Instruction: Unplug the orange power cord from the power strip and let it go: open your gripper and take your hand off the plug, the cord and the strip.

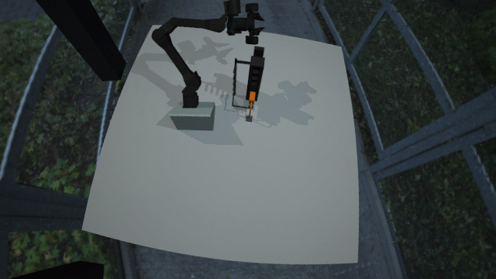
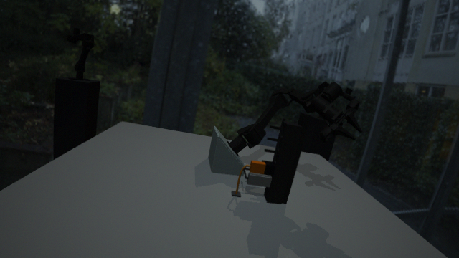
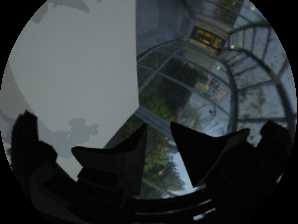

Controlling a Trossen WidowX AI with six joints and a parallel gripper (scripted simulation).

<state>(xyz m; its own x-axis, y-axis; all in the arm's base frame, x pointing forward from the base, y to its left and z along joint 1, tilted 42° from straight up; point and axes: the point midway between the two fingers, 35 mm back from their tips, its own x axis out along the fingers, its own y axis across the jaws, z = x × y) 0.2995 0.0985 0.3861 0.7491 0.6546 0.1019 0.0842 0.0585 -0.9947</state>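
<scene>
The black power strip stands upright on the pale table. The orange plug is at the strip's near end, against a dark part on its face; how deep it sits cannot be told. Its orange cord curves down to a small dark block on the table. My gripper is partly open, with nothing between its fingers. It hangs high beyond the strip's far end, well away from plug and cord. The wrist view shows neither strip, plug nor cord.
A thin black frame stands beside the strip. A grey block is just below the plug. The arm stands on a grey-green wedge base. A dark pedestal with another arm is in the left background.
</scene>
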